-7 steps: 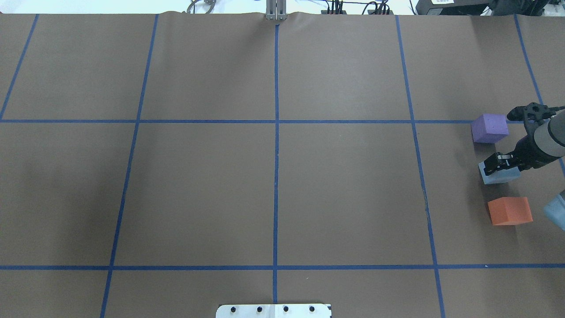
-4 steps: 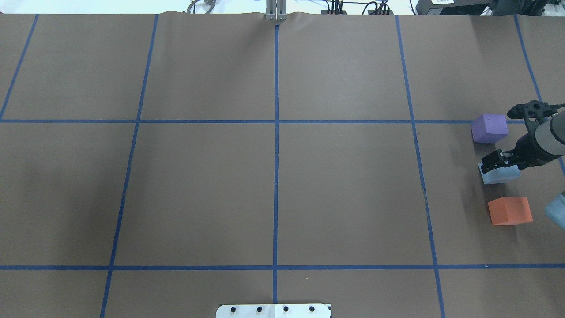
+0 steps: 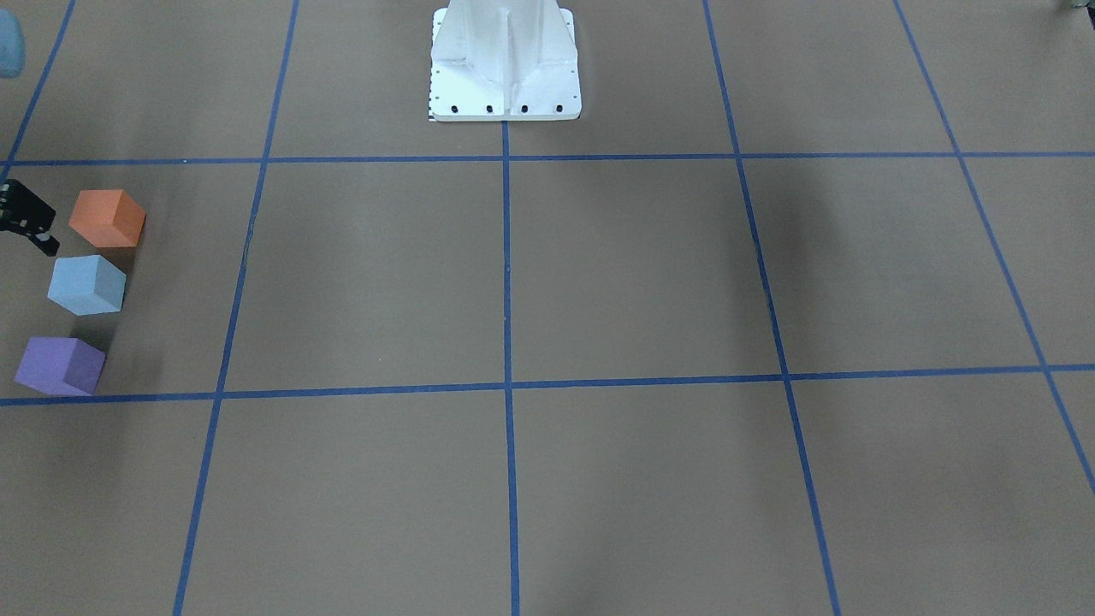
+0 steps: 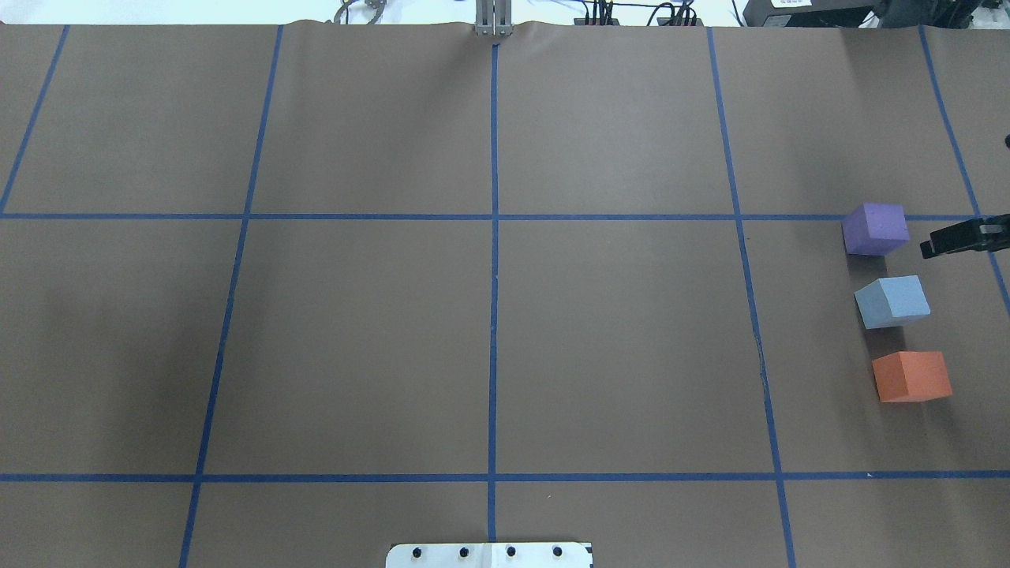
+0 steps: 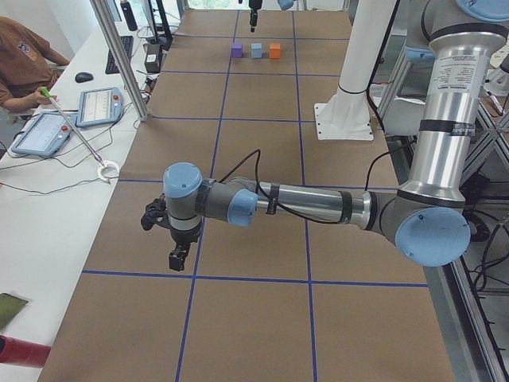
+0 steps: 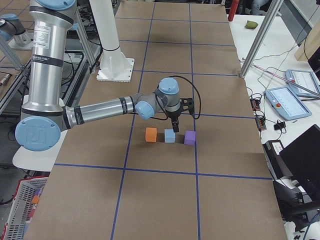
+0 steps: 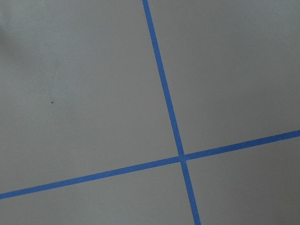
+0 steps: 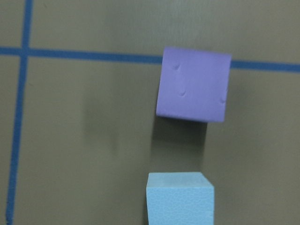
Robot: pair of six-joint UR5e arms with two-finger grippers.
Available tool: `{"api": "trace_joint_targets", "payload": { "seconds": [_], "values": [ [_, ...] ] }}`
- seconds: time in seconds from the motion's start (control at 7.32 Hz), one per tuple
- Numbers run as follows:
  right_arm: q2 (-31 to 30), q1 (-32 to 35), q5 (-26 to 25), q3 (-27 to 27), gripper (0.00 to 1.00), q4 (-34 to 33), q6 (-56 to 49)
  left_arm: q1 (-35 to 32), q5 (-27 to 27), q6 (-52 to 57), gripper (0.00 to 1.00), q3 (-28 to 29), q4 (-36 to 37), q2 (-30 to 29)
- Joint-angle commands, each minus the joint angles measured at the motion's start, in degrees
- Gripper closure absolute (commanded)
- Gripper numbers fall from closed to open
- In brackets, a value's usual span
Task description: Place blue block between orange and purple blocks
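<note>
The blue block (image 4: 892,301) stands on the table between the purple block (image 4: 874,229) and the orange block (image 4: 911,376), in a row at the far right, apart from both. My right gripper (image 4: 935,243) hovers beside the purple block, raised off the blue block, open and empty. It also shows in the front view (image 3: 38,239) next to the orange block (image 3: 106,217). The right wrist view looks down on the purple block (image 8: 193,84) and blue block (image 8: 180,199). My left gripper (image 5: 176,259) shows only in the exterior left view, well above the table; I cannot tell its state.
The robot's white base (image 3: 505,68) stands at the table's near middle edge. Blue tape lines (image 4: 494,276) divide the brown table. An operators' bench with tablets (image 5: 95,107) and a seated person (image 5: 24,64) lies beyond the far edge.
My right gripper has let go of the blue block, lifted and drawn back to the right edge of the view. The blue block stays between the purple and orange blocks.
</note>
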Motion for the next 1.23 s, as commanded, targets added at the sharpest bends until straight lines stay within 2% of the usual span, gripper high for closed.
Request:
{"api": "trace_joint_targets", "payload": {
  "seconds": [0.0,0.14,0.27,0.41,0.55,0.68,0.96,1.09],
  "values": [
    [0.98,9.6,4.37,0.43,0.0,-9.04,-14.88,0.0,-0.01,0.09,0.0,-0.01,0.09,-0.06],
    [2.9,14.26,6.92,0.26,0.0,-18.42,-23.03,-0.09,-0.01,0.18,0.0,-0.01,0.09,0.02],
    [3.53,18.13,7.21,-0.18,0.0,-25.48,-32.42,-0.09,-0.01,0.7,0.0,-0.01,0.09,0.37],
    [3.36,21.91,9.04,-2.71,0.0,-28.94,-40.52,-0.44,-0.19,0.79,0.0,-0.18,0.09,0.73],
    [2.84,23.86,11.23,-5.52,0.0,-29.24,-43.56,-0.79,-0.8,0.88,0.0,-0.53,0.09,1.16],
    [-0.12,24.32,10.91,-6.59,0.0,-28.72,-43.33,-0.7,-0.98,1.23,0.0,-2.36,0.09,4.04],
    [-0.24,24.32,10.9,-9.05,0.0,-28.54,-43.77,-0.7,-1.15,2.99,0.0,-6.75,0.26,9.32],
    [-0.07,24.32,10.9,-8.45,0.0,-28.54,-42.9,-0.7,-1.94,2.99,0.0,-7.3,0.7,10.04]
  ]
}}
